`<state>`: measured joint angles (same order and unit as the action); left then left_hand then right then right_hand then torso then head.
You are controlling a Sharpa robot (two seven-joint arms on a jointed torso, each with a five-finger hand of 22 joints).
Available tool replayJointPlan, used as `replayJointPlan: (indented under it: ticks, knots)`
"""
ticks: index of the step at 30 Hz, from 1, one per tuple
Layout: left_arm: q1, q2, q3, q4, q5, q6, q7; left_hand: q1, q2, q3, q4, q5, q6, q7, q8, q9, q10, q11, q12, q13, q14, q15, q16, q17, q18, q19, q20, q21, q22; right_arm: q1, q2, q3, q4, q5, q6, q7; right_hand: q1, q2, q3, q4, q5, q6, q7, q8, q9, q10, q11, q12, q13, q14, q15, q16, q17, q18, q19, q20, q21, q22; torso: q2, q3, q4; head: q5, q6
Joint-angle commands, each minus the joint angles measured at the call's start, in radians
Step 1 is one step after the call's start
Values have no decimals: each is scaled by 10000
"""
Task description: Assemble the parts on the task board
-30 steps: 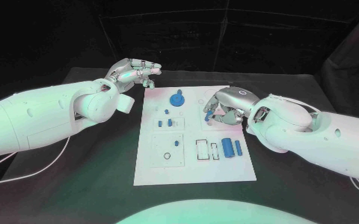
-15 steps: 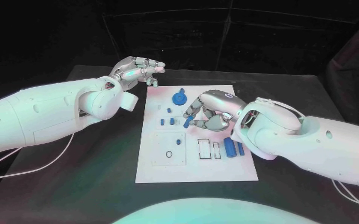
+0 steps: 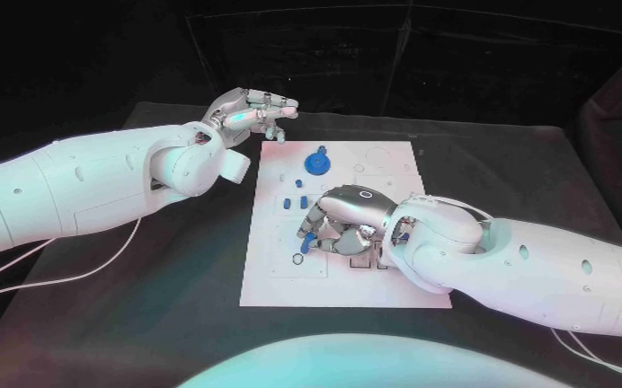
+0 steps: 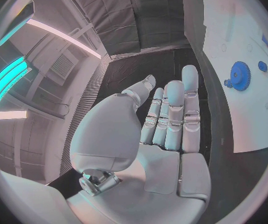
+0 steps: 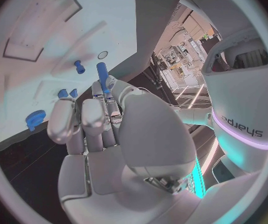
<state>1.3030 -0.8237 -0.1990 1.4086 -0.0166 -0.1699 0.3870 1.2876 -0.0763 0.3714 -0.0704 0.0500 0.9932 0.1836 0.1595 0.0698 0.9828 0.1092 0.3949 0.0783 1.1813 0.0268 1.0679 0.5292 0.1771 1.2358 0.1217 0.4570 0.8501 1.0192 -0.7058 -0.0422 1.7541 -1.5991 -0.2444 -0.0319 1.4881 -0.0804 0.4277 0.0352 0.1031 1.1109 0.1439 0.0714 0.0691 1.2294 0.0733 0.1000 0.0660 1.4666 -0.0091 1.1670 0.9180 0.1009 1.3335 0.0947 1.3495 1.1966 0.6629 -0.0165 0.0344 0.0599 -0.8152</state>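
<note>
On the black bench (image 3: 155, 271), the white task board (image 3: 389, 159) lies mid-scene. The left hand (image 3: 253, 111) hovers far-left, fingers loosely curled, empty. The right hand (image 3: 340, 226) pinches a blue peg (image 5: 101, 74) over the board's near-left section; seating it apparently comes next, needing alignment with its hole.

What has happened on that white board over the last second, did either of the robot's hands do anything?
The right hand carried a slim blue peg, pinched in its fingers, from the far right part of the task board across towards its near left area, where it now hovers. The left hand stayed raised beyond the board's far left corner, holding nothing. The big blue gear did not move.
</note>
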Motion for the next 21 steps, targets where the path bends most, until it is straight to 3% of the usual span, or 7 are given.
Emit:
replayJointPlan:
  ticks: [1, 21]
  knots:
    - [13, 30, 8, 5, 39, 90, 76, -3, 78, 43, 29, 15, -32, 40, 41, 9, -28, 60, 64, -9, -48, 17, -19, -6, 46, 31, 34, -41, -13, -69, 114, -4, -127, -473, 398, 328, -34, -101, 79, -29, 62, -3, 77, -50, -12, 48, 28, -55, 6, 50, 7, 36, 9, -156, -25, 41, 15, 22, -2, 1, 11, 29, -38]
    - [13, 80, 8, -29, 39, 126, 55, -4, 79, 43, 29, 16, -41, 42, 44, 8, -35, 61, 66, -11, -49, 18, -19, -11, 46, 32, 35, -44, -17, -232, 487, -10, -400, -958, 214, 239, -46, -107, 188, -109, 141, -13, 91, -50, -10, 54, 42, -106, 10, 52, 20, 71, 41, -160, -19, 52, 38, 51, -3, 4, 10, 113, -83]
